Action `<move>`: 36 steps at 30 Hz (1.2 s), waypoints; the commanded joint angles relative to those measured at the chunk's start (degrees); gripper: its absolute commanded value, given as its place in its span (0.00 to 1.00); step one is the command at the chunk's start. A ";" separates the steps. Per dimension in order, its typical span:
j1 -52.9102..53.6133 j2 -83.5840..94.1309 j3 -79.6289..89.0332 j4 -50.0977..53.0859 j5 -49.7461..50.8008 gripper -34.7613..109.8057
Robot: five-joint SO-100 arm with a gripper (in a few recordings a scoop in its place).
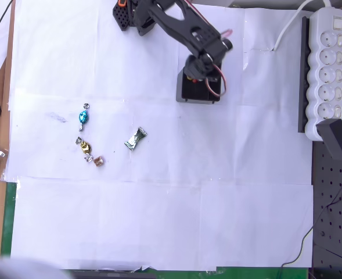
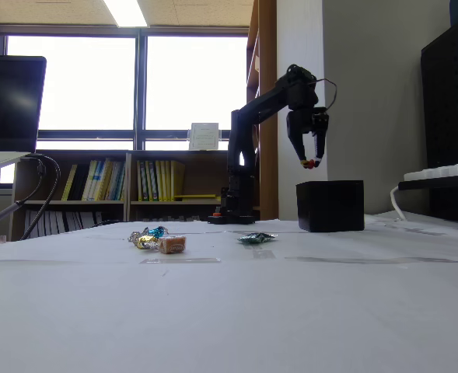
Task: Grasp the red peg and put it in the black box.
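In the fixed view my gripper (image 2: 310, 163) hangs pointing down, a little above the black box (image 2: 330, 206). It is shut on the red peg (image 2: 309, 164), a tiny red piece pinched at the fingertips. The overhead view shows the black arm reaching from the top edge, with the gripper (image 1: 197, 74) over the black box (image 1: 184, 96) and covering most of its opening. The peg shows there as a small red spot.
Foil-wrapped candies lie on the white paper left of the box: a blue one (image 1: 82, 118), a gold one (image 1: 85, 145), a brown one (image 1: 99, 161) and a green one (image 1: 135, 139). A white power strip (image 1: 327, 70) runs along the right edge.
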 commanded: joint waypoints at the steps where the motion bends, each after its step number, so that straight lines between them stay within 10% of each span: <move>1: -2.11 2.55 10.46 -0.18 1.05 0.24; 8: -3.25 1.85 12.39 0.62 1.32 0.51; 19: -0.97 0.18 14.06 1.05 -0.53 0.51; 22: 0.18 -2.29 11.78 0.97 -0.62 0.51; 25: 2.90 -6.50 8.70 1.76 0.44 0.24; 36: 21.88 -59.59 -50.71 -19.51 -27.16 0.24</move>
